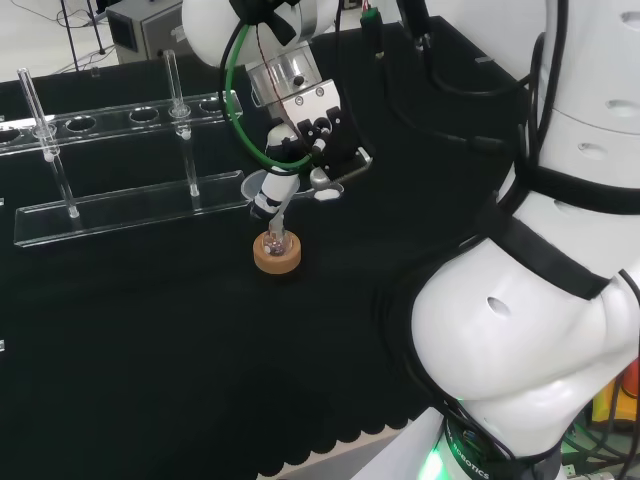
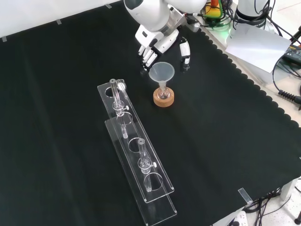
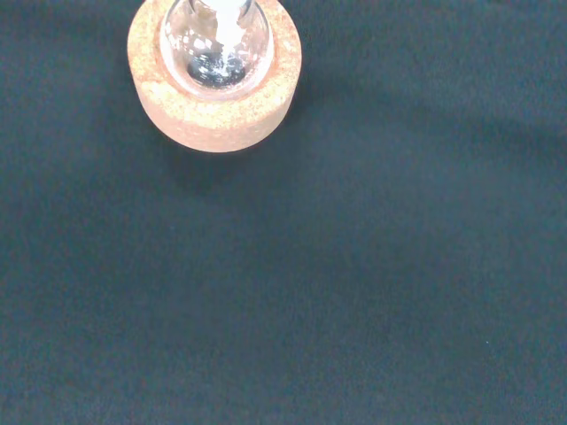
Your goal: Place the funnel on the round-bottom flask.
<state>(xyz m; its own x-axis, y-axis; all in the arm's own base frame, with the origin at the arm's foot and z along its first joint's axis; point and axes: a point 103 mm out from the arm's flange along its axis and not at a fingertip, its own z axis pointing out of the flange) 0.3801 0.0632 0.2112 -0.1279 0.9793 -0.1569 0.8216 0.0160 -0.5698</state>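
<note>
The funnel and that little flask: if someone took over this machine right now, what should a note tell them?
Hand: open, fingers relaxed, just beyond the funnel in the front view, seemingly not gripping it.
Funnel: upright, stem down in the neck of the round-bottom flask.
Flask: sits in its cork ring beside the clear tube rack.
Done: funnel looks placed.
Left: draw the hand away without knocking the funnel.

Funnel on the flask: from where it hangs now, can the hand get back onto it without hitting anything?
Probably yes. In the front view the hand hangs just behind the funnel with fingers relaxed, and nothing stands between them. The tube rack lies off to the left.
</note>
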